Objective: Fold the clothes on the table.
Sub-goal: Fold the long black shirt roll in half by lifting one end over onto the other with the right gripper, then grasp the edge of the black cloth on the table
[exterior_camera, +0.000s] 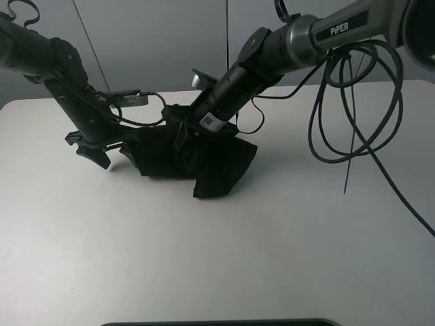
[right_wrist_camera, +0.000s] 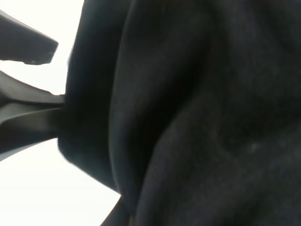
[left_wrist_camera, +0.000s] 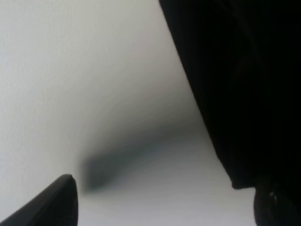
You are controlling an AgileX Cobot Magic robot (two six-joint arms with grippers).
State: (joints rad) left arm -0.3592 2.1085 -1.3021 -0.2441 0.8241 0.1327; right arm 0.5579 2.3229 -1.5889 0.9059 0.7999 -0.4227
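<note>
The left gripper (exterior_camera: pixel 112 156) has its jaws spread wide with nothing between them, its tips down just over the tabletop. Its wrist view shows one dark fingertip (left_wrist_camera: pixel 49 205) with bare white surface beside it. Just beside this gripper lies the edge of the crumpled black fabric T-shirt (exterior_camera: pixel 204 163). The right gripper (exterior_camera: pixel 179 125) is clamped on a raised fold at the top of the T-shirt. Its tips are buried in the cloth, which fills the right wrist view. The T-shirt sits in a bunched heap, drawn up into a peak at that grip, on the far middle part of the wide, plain white table (exterior_camera: pixel 224 258) with rounded corners. Loose black cables (exterior_camera: pixel 353 109) loop down from the right arm (exterior_camera: pixel 299 34) and hang over the table, well apart from the T-shirt.
</note>
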